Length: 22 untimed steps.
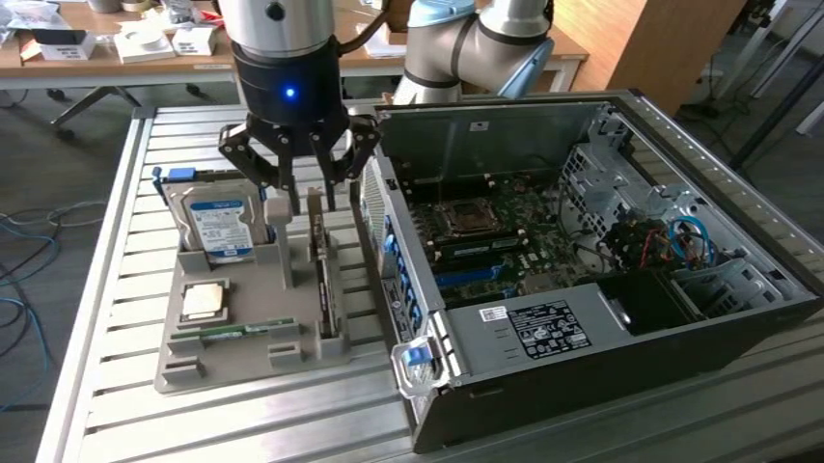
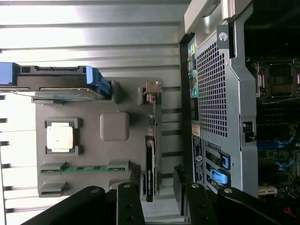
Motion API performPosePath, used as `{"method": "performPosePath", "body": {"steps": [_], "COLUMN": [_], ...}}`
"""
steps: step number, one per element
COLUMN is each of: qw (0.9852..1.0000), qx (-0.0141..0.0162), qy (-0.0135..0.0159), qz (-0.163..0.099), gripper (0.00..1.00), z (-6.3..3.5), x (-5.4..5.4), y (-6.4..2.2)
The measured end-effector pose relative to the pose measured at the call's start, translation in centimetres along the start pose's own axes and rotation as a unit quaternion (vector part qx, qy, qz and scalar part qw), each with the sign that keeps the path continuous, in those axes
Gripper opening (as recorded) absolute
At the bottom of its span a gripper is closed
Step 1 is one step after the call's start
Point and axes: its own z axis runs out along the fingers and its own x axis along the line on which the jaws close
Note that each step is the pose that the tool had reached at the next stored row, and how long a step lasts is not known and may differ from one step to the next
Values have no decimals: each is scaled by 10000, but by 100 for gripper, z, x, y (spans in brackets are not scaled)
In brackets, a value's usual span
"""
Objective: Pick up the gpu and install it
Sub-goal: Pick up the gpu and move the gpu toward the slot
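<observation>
The gpu (image 1: 320, 280) is a thin dark card standing on edge in a slot of the grey parts tray (image 1: 258, 362), next to the open computer case (image 1: 592, 270). My gripper (image 1: 307, 201) hangs over the card's far end, open, one finger on each side of it and nothing gripped. In the wrist view the gpu (image 2: 150, 161) runs between the two black fingers (image 2: 129, 201) of the gripper (image 2: 157, 199), with the tray (image 2: 93, 103) below.
On the tray also sit a blue-labelled hard drive (image 1: 216, 224), a processor chip (image 1: 206, 301) and a green memory stick (image 1: 245, 331). The case's motherboard (image 1: 496, 236) lies exposed. A slatted metal table (image 1: 116, 289) carries everything; a desk with boxes (image 1: 142, 43) stands behind.
</observation>
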Motion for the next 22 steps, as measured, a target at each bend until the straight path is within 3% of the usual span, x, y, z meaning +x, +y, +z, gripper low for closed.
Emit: {"method": "performPosePath", "body": {"steps": [22], "qw": [9999], "qx": [7], "qy": [-7], "qz": [116], "gripper": [42], "z": [285], "x": [20], "y": [-14]}}
